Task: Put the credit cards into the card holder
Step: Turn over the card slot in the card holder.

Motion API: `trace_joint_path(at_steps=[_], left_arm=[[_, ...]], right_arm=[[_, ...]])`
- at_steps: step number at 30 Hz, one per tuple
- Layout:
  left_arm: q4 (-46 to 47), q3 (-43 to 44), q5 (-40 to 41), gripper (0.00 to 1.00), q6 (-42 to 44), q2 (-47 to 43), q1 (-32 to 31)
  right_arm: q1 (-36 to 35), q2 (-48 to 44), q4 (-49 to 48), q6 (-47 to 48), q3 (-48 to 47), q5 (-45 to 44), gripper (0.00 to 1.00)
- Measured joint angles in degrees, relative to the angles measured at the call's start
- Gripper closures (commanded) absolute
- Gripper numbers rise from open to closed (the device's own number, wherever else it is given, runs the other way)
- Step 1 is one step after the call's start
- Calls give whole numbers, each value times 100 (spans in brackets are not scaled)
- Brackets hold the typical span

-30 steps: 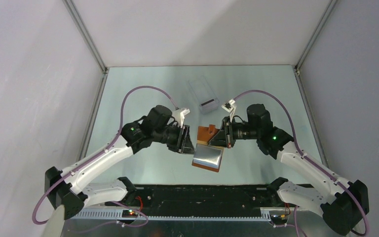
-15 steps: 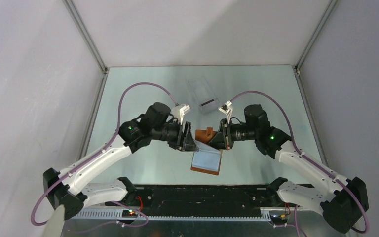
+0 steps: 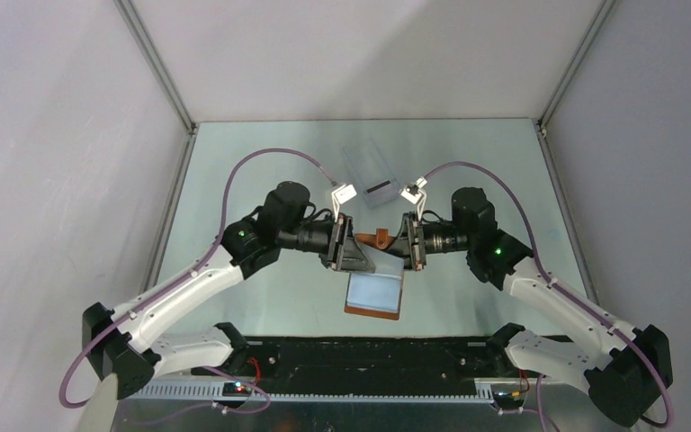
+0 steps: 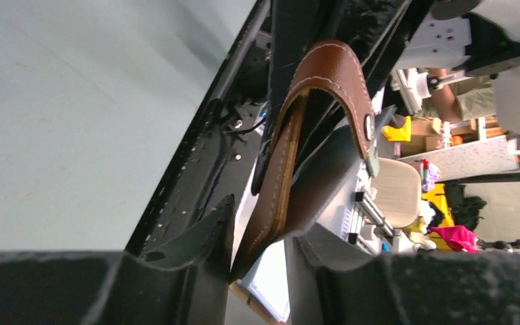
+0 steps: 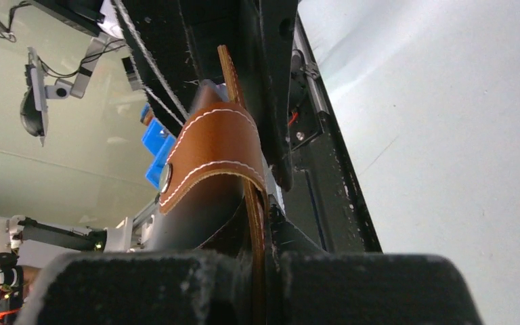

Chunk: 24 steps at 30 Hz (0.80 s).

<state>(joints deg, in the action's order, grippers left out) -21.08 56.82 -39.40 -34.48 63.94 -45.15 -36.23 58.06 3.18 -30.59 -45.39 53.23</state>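
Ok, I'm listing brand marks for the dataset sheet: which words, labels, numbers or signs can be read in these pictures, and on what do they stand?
No text can be read in any view.
The card holder: stitching and a snap, no lettering shows.
The credit card on the table: a dark stripe, any print too small to read.
The boxes behind, in the left wrist view: blurred, nothing legible.

The pale green table [image 3: 234, 180] bears the credit cards [image 3: 379, 190] near its far middle
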Motion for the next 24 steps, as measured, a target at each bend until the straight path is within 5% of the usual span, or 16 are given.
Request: trace_joint_path(at_steps=[2, 4, 9, 13, 16, 24], left_arm=[[144, -15, -149, 95, -61, -15, 2], [282, -26, -284, 99, -120, -28, 2], [610, -129, -319, 100, -195, -131, 9], [577, -293, -214, 100, -267, -262, 42], [527, -450, -48, 100, -417, -308, 186], [522, -509, 131, 100, -798, -369, 575]], right_arm=[[42, -7, -155, -138, 0, 66, 97], [96, -24, -227, -251, 0, 111, 87], [245, -120, -262, -459, 0, -37, 39], [608, -485, -173, -643, 2, -656, 12], [977, -946, 87, -662, 0, -1040, 2], [1467, -1434, 603, -437, -7, -962, 1]])
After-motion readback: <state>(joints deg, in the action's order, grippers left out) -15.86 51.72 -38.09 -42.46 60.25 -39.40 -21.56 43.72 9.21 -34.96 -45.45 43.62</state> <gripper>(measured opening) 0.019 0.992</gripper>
